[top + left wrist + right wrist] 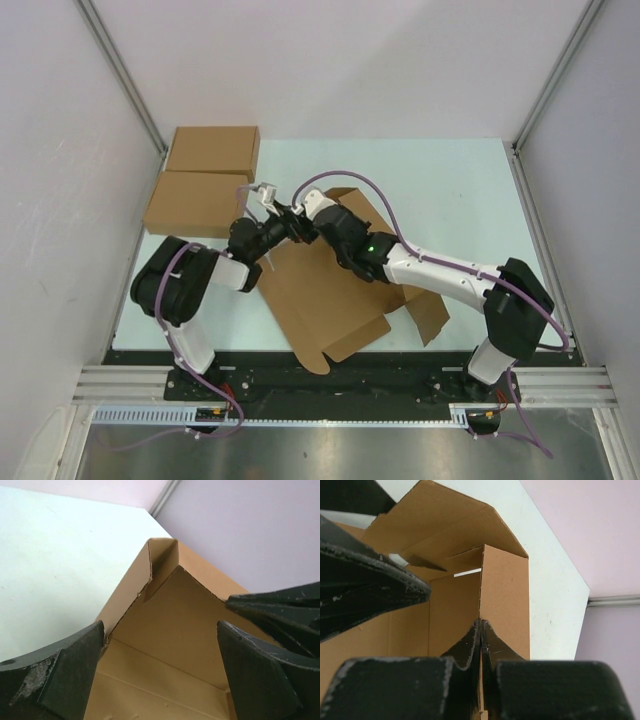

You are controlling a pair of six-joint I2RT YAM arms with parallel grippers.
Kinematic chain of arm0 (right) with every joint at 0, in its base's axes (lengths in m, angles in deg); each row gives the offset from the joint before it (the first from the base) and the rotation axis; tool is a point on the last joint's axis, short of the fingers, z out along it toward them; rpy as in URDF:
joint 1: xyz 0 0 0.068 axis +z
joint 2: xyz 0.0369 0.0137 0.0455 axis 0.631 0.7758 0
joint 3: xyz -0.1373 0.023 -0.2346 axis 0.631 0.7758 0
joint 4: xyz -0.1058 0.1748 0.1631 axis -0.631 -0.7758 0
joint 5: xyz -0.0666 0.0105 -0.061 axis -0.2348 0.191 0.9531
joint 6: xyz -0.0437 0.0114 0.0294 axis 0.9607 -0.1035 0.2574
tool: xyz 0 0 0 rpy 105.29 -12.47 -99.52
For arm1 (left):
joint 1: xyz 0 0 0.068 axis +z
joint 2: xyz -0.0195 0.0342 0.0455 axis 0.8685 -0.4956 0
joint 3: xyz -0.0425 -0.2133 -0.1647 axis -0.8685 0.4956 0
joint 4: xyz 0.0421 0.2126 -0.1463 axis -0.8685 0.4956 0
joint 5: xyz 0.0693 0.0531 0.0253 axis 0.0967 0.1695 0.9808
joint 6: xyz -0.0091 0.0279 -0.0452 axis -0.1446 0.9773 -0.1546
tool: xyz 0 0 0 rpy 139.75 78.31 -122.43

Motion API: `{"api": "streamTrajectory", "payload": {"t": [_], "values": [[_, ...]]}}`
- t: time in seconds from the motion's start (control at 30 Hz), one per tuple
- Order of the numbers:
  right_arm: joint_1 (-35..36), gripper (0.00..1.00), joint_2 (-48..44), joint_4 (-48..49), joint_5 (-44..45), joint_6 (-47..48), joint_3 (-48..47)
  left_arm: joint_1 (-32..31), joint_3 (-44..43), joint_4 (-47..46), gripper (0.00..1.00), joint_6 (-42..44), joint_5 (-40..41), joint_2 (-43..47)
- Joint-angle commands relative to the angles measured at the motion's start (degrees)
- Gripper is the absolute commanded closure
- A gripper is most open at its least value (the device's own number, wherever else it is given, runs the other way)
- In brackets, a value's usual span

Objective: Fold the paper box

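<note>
The paper box (335, 295) is a large brown die-cut sheet lying half folded in the middle of the table, with a wall raised at its far end. My right gripper (303, 210) is shut on the edge of that raised wall (502, 605); the cardboard runs up between its two fingertips (481, 630). My left gripper (283, 222) is open right beside it, its fingers (75, 670) spread over the inside of the box (175, 645) near a folded corner tab (162, 560). The left gripper holds nothing.
Two flat made-up brown boxes (213, 150) (195, 203) lie at the table's far left, close to the left arm. Grey walls and metal frame posts (125, 75) bound the pale table (450, 190) on three sides.
</note>
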Motion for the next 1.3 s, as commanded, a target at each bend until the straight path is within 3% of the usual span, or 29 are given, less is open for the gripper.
{"api": "streamTrajectory", "payload": {"t": [0.0, 0.23, 0.37, 0.47, 0.53, 0.57, 0.6, 0.7, 0.73, 0.8, 0.87, 1.0, 1.07, 1.13, 1.17, 1.23, 1.27], "values": [[0.7, 1.0, 1.5, -3.8, -1.5, -1.9, -1.1, 1.8, 2.3, -6.5, 0.0, 1.9, 3.7, 3.2], [1.0, 1.0, 1.6, -4.0, -1.5, -1.8, -1.0, 11.5, 7.7, -19.8, 0.0, -11.4, 6.4, 2.1], [1.1, 1.0, 1.8, -3.9, -1.3, -1.8, -1.1, 15.7, 3.1, -16.8, 0.0, -15.8, -4.1, 1.9], [1.2, 1.0, 1.8, -4.1, -1.2, -1.9, -1.0, 17.4, -0.8, -9.8, 0.0, -15.2, -7.7, 3.5], [1.1, 1.0, 2.0, -3.9, -1.2, -2.0, -1.0, 17.5, -2.3, -0.6, 0.0, -12.8, -4.8, 5.2], [1.1, 1.0, 2.1, -3.9, -1.2, -2.1, -1.0, 17.5, -3.7, 5.2, 0.0, -10.9, -3.4, 7.8], [1.2, 1.0, 2.3, -3.8, -1.2, -2.1, -1.1, 17.3, -7.3, 19.1, 0.0, -8.5, 0.0, 8.9], [1.2, 1.0, 2.6, -3.6, -1.2, -2.1, -1.0, 15.2, -13.9, 40.3, 0.0, 5.4, 8.9, 13.6], [1.1, 1.0, 2.8, -3.4, -1.2, -2.1, -1.0, 13.3, -15.6, 44.4, 0.0, 11.1, 17.1, 14.4], [1.3, 1.0, 3.0, -3.1, -1.2, -2.0, -1.1, 12.4, -19.9, 51.0, 0.0, 16.5, 17.7, 14.7], [1.3, 1.0, 3.3, -2.9, -1.2, -2.1, -1.0, 13.1, -20.7, 52.8, 0.0, 15.5, 20.3, 15.0], [1.6, 1.0, 3.6, -2.8, -1.1, -1.8, -1.1, 18.4, -21.8, 57.1, 0.0, 1.6, 21.8, 15.4], [1.6, 1.0, 3.6, -2.9, -1.0, -1.8, -1.0, 19.6, -26.8, 66.4, 0.0, 6.6, 15.6, 13.1], [1.5, 1.0, 3.7, -2.7, -1.1, -1.8, -1.0, 19.1, -23.6, 61.0, 0.0, 8.3, 14.3, 15.4], [1.5, 1.0, 3.6, -2.7, -0.8, -1.8, -1.0, 18.8, -22.0, 59.6, 0.0, 7.8, 22.8, 17.2], [1.4, 1.0, 3.6, -2.4, -0.7, -1.8, -1.0, 17.4, -20.8, 59.8, 0.0, 9.8, 26.8, 18.7], [1.4, 1.0, 3.6, -2.5, -0.7, -1.8, -1.0, 16.0, -22.8, 66.7, 0.0, 10.8, 38.8, 17.9]]}}
